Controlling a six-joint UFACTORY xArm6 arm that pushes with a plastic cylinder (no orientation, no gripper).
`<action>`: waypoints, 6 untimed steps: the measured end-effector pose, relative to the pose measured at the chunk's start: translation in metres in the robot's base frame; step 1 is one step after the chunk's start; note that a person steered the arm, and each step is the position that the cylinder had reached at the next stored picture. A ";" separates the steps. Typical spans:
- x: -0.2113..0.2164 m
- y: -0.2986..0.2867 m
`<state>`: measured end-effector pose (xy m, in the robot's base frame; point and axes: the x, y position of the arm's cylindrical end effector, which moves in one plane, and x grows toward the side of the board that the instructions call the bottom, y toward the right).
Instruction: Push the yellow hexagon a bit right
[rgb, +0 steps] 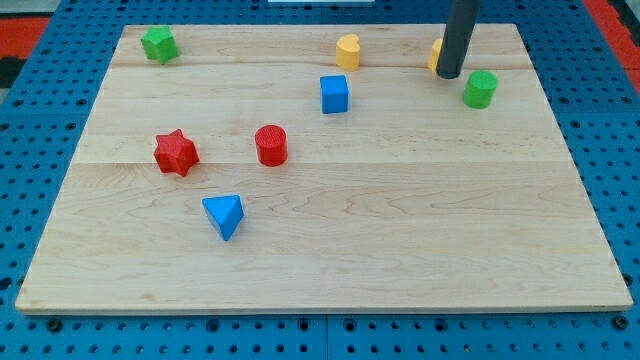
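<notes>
With no pincer to open or close, my tip (449, 76) hides most of the yellow hexagon (436, 53) at upper right, so pushing right risks striking the nearby green cylinder (480, 89).

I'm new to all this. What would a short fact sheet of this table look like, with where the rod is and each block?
surface: wooden board
my tip: near the view's top right, in front of a mostly hidden yellow block
green cylinder: just right of my tip
yellow heart-like block: top centre
blue cube
red cylinder
red star
blue triangle
green star-like block: top left
</notes>
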<state>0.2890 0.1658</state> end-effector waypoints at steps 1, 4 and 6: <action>-0.005 0.000; -0.011 -0.030; -0.041 -0.055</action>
